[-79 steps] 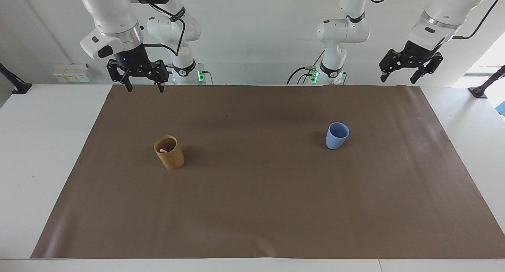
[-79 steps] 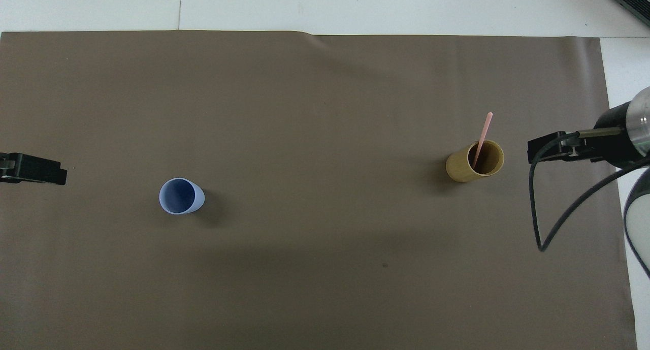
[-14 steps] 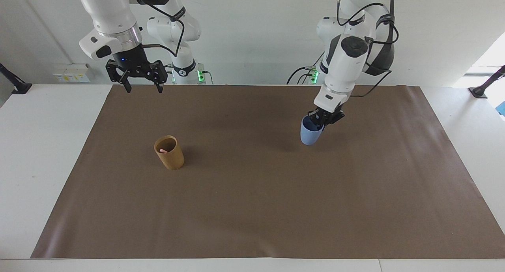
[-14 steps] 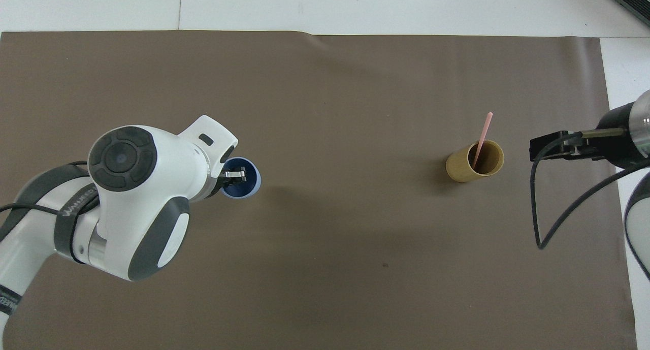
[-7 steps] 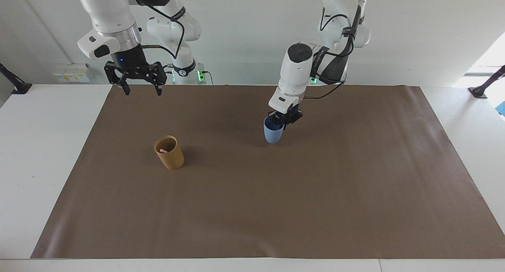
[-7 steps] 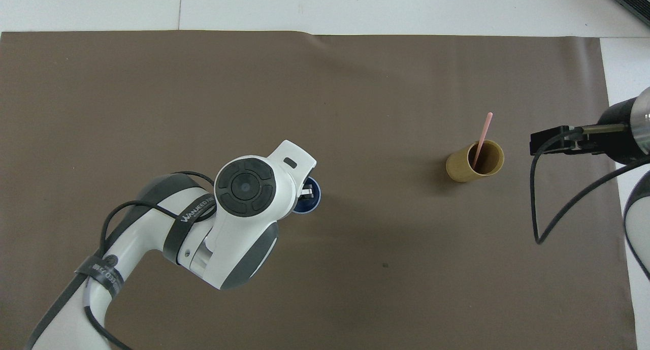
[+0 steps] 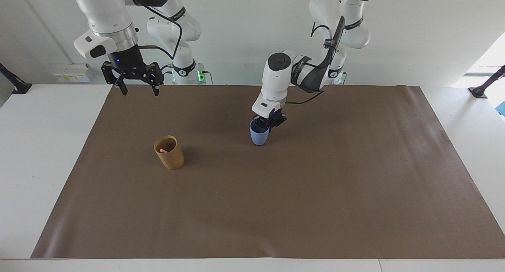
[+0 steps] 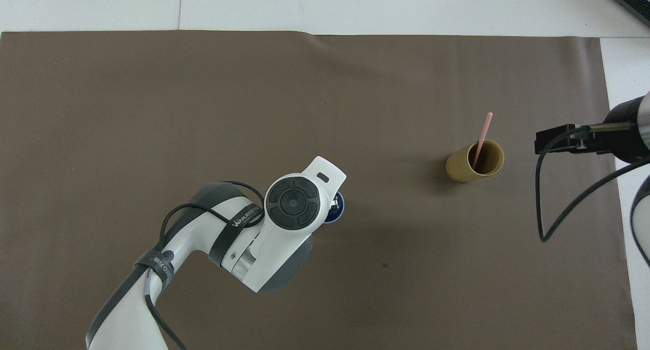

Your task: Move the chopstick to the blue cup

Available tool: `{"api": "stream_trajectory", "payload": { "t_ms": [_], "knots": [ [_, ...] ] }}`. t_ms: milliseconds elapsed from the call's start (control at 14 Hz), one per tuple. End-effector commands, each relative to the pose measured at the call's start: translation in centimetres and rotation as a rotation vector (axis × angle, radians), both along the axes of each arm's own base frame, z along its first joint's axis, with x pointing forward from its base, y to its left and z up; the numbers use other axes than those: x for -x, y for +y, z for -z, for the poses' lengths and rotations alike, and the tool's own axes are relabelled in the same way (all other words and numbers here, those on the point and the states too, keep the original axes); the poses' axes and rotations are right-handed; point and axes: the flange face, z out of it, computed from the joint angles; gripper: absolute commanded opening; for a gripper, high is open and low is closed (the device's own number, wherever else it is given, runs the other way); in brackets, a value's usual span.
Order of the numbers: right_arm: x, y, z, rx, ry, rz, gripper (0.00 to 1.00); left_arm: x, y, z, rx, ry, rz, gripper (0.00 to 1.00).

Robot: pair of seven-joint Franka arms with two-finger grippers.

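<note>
Left gripper (image 7: pixel 268 124) grips blue cup (image 7: pixel 259 137); arm sleeve apparently reads "WANJEED".

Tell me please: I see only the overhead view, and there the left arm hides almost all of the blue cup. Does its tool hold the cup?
Observer: Yes. In the facing view the left tool is shut on the rim of the blue cup.
Operator: Is the cup upright?
Observer: It is upright, mouth up. I cannot tell whether its base touches the brown mat.
Operator: And the right tool, is it down beside the tan cup?
Observer: No. The right tool hangs open, high over the mat's right part in the overhead view, well apart from the tan cup.
</note>
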Motion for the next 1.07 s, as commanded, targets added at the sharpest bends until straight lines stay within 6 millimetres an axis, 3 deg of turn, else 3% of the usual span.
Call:
{"api": "stream_trajectory", "payload": {
  "t_ms": [0,71,143,214,357,429,643,714,857,1000],
  "knots": [
    [-0.3,-0.5,0.0,-0.024,-0.028,-0.015,1.00,-0.3,-0.4,-0.1,-0.009,-0.023,-0.016,0.00],
    [-0.5,-0.5,0.1,-0.027,-0.030,-0.015,1.00,-0.3,-0.4,0.1,-0.005,-0.017,-0.031,0.03],
    [-0.8,-0.9,0.6,-0.027,-0.019,-0.013,1.00,-0.3,-0.5,0.1,-0.001,-0.015,-0.066,0.61],
    [-1.1,-1.0,0.2,-0.028,-0.030,-0.015,1.00,-0.3,-0.4,0.2,-0.002,-0.013,-0.077,1.00],
    [-1.6,-0.6,0.0,-0.032,-0.070,-0.017,1.00,-0.7,-0.1,-0.4,-0.002,-0.013,-0.085,1.00],
    [-2.4,-0.6,0.8,-0.035,-0.085,-0.023,1.00,-1.1,0.5,-1.8,0.007,-0.024,-0.091,1.00],
    [-3.9,-0.5,2.9,-0.041,-0.098,-0.026,1.00,-3.2,4.5,-6.4,0.009,-0.043,-0.095,1.00],
    [-4.5,-0.6,4.3,-0.042,-0.101,-0.038,1.00,-3.6,6.2,-8.0,0.006,-0.045,-0.077,1.00],
    [-5.2,-0.2,5.8,-0.033,-0.131,-0.138,1.00,-4.9,11.4,-11.6,-0.002,-0.048,-0.053,1.00],
    [-5.4,0.0,8.6,-0.028,-0.108,-0.194,1.00,-5.8,16.6,-13.6,-0.028,-0.019,-0.023,1.00]
  ]
}}
